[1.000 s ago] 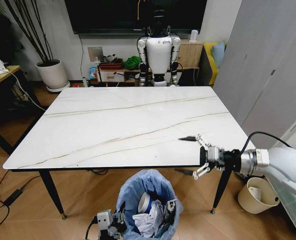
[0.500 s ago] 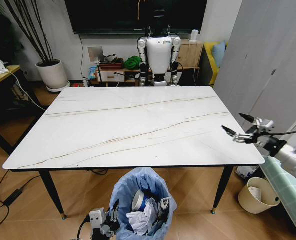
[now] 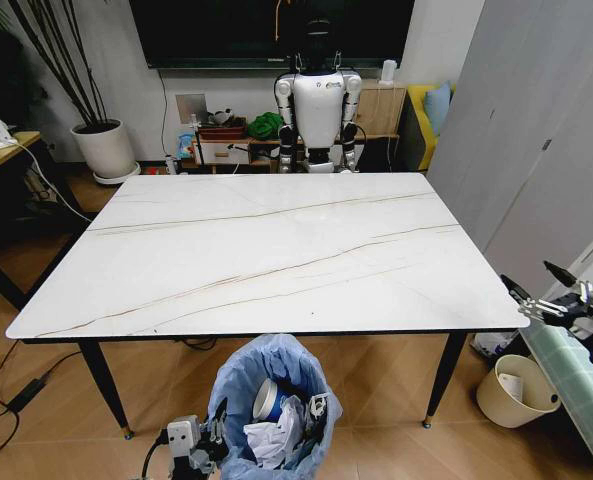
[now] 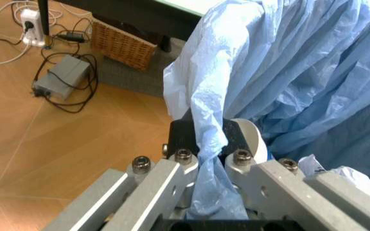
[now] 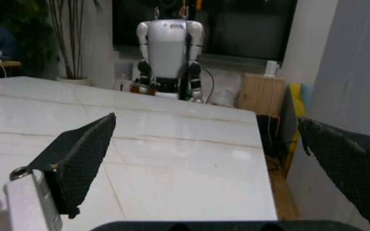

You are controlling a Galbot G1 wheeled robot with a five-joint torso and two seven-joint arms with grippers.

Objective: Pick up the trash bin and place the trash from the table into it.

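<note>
We see the large rectangular table with its glossy white marble-look top and thin brown veins, and just below its near edge held up above the wooden floor the small round trash bin lined with a crinkled light-blue plastic bag, holding the trash: crumpled white paper and a round can. Our left gripper sits at the bin's left rim, its fingers pinched tight on a fold of the blue bag. Our right gripper hangs off the table's right side with its dark fingers spread wide, holding nothing.
</note>
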